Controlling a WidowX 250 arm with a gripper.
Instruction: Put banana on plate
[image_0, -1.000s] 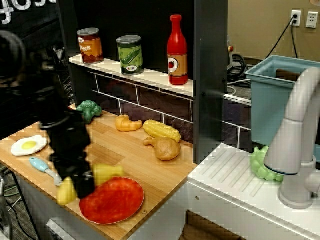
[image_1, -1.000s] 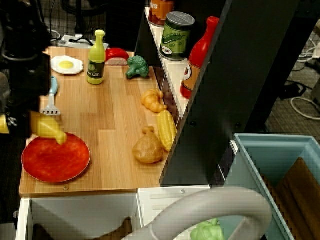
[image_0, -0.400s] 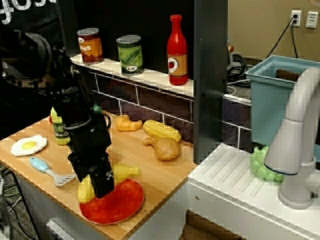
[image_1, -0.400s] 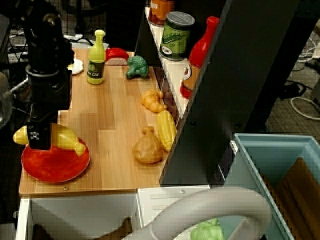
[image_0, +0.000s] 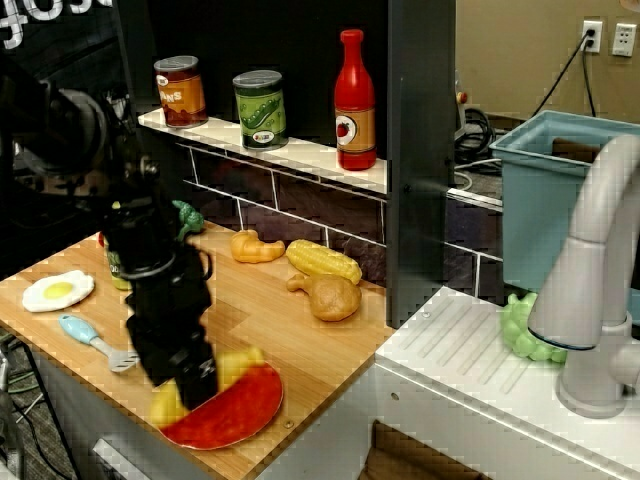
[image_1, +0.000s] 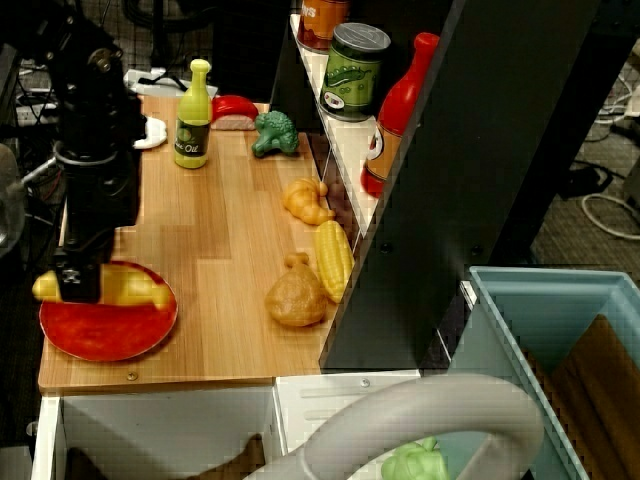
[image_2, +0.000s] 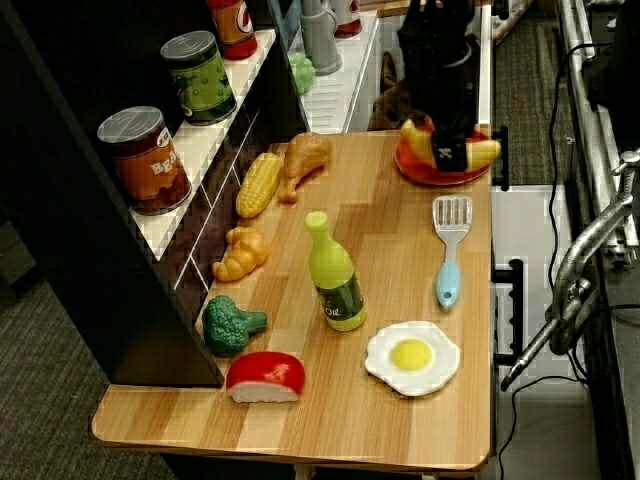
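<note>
The yellow banana (image_1: 137, 290) lies crosswise over the back half of the red-orange plate (image_1: 105, 335), at the plate's surface; whether it touches I cannot tell. My black gripper (image_1: 76, 287) comes straight down and is shut on the banana's middle, so only the two ends show. In the front view the banana (image_0: 241, 363) sticks out on both sides of the gripper (image_0: 192, 388) above the plate (image_0: 240, 412). From the far side, the gripper (image_2: 447, 152) covers the banana (image_2: 482, 153) on the plate (image_2: 437, 176).
A blue-handled spatula (image_2: 449, 250), a fried egg (image_2: 411, 356) and an olive-oil bottle (image_2: 334, 274) lie beside the plate. Corn (image_1: 333, 258), a chicken leg (image_1: 296, 296), a croissant (image_1: 305, 200) and broccoli (image_1: 273, 134) sit along the shelf wall. The counter's front edge runs just past the plate.
The gripper carried the banana from the plate's left edge to over the plate, then lowered it to the plate's surface.
</note>
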